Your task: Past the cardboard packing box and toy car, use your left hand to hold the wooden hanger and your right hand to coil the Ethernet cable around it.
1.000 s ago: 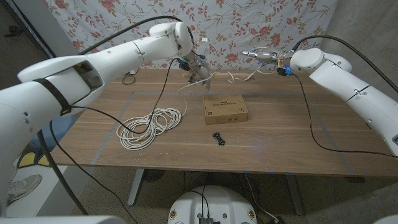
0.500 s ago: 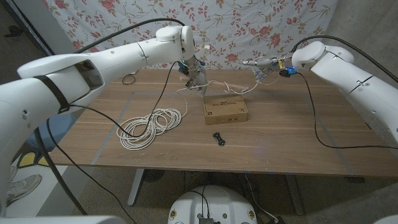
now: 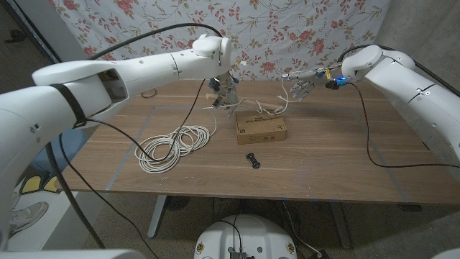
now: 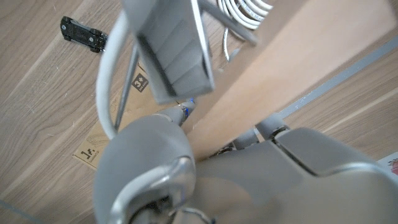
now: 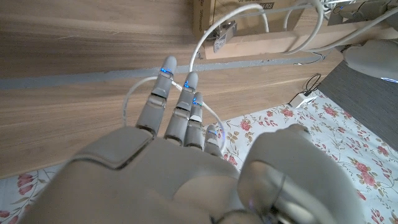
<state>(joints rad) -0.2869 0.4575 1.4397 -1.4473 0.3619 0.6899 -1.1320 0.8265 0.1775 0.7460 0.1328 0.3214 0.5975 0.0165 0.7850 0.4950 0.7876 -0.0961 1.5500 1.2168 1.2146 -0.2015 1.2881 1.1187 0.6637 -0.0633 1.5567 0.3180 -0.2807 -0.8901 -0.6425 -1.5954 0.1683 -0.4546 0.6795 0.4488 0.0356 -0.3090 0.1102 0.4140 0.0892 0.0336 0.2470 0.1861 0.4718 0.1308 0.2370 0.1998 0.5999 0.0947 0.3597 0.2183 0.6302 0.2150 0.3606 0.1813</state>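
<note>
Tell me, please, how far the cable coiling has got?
Done: the left hand holds the wooden hanger beyond the cardboard box, with a few cable loops on it. In hand: the right hand leads the cable. Left: most of the Ethernet cable lies coiled on the table.

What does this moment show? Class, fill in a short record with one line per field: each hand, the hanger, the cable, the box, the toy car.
left hand: holds the wooden hanger above the table's far side
right hand: holds a run of the Ethernet cable
cable: loops already around the hanger; the rest is coiled on the wooden table
cardboard packing box: flat, near the table's middle
toy car: black, just in front of the box
</note>
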